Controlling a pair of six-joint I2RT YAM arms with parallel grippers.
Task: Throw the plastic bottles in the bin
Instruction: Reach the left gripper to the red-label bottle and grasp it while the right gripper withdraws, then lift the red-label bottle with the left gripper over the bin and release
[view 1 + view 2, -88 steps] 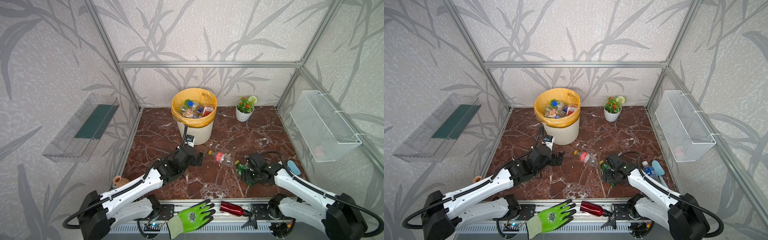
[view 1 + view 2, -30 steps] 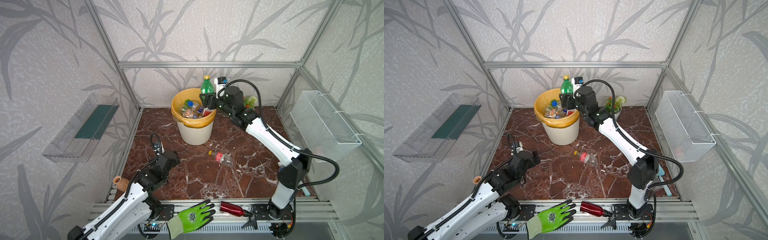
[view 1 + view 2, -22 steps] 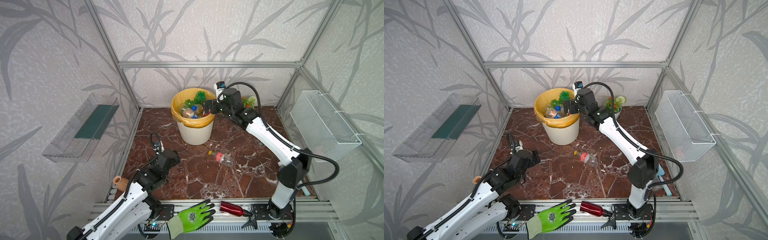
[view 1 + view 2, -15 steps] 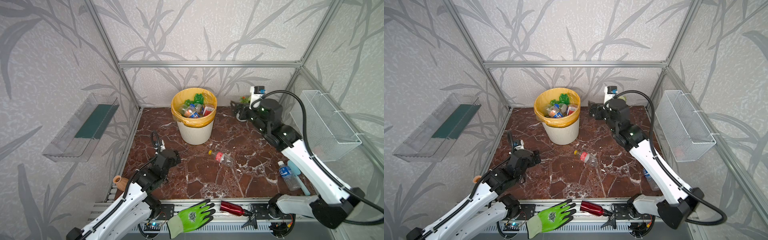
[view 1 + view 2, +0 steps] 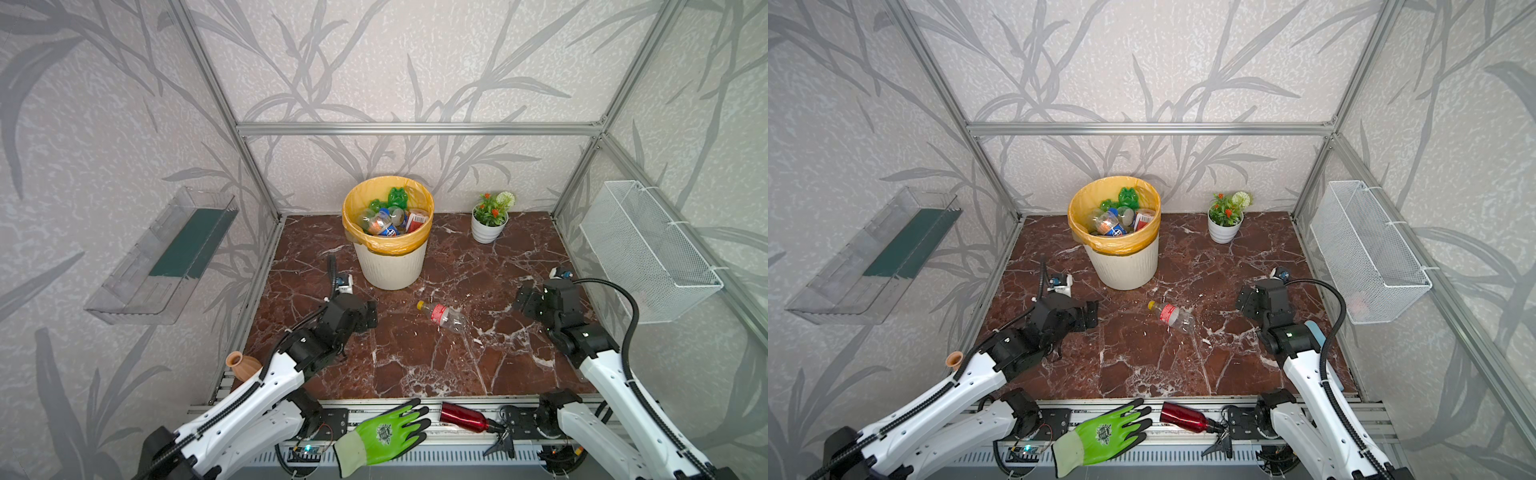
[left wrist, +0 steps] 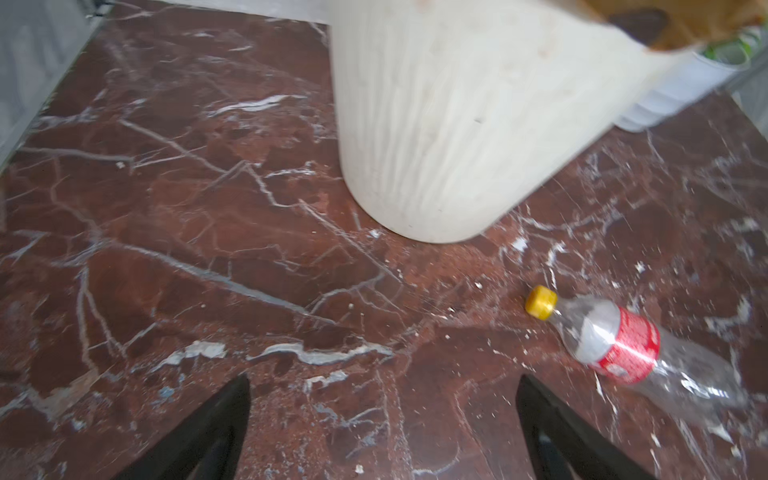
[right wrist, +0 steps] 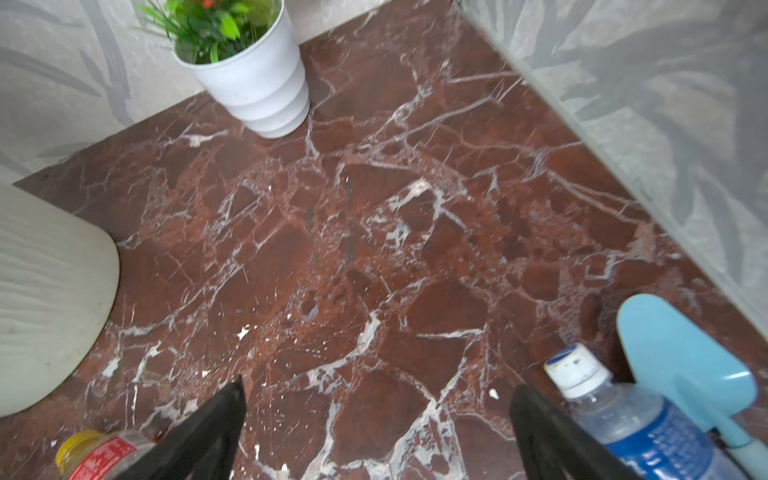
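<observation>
The bin (image 5: 388, 259), cream-white and ribbed with a yellow liner, stands at the back with several plastic bottles (image 5: 386, 218) inside, two of them green. A clear bottle with a red label and yellow cap (image 5: 442, 316) (image 6: 623, 345) lies on the marble floor in front of the bin. My left gripper (image 5: 368, 314) (image 6: 382, 415) is open and empty, low over the floor to the left of that bottle. My right gripper (image 5: 524, 301) (image 7: 376, 415) is open and empty, to the bottle's right. A blue-labelled bottle with a white cap (image 7: 640, 424) lies on the floor below and to the right of that gripper.
A light-blue scoop (image 7: 681, 365) lies beside the blue-labelled bottle by the right wall. A white flower pot (image 5: 488, 228) stands at the back right. A red metal bottle (image 5: 463, 417) and a green glove (image 5: 386, 432) lie on the front rail. A wire basket (image 5: 648, 257) hangs on the right wall.
My right gripper let a green bottle fall into the bin, then swung back right and partway down toward the floor. My left gripper edged toward the red-labelled bottle.
</observation>
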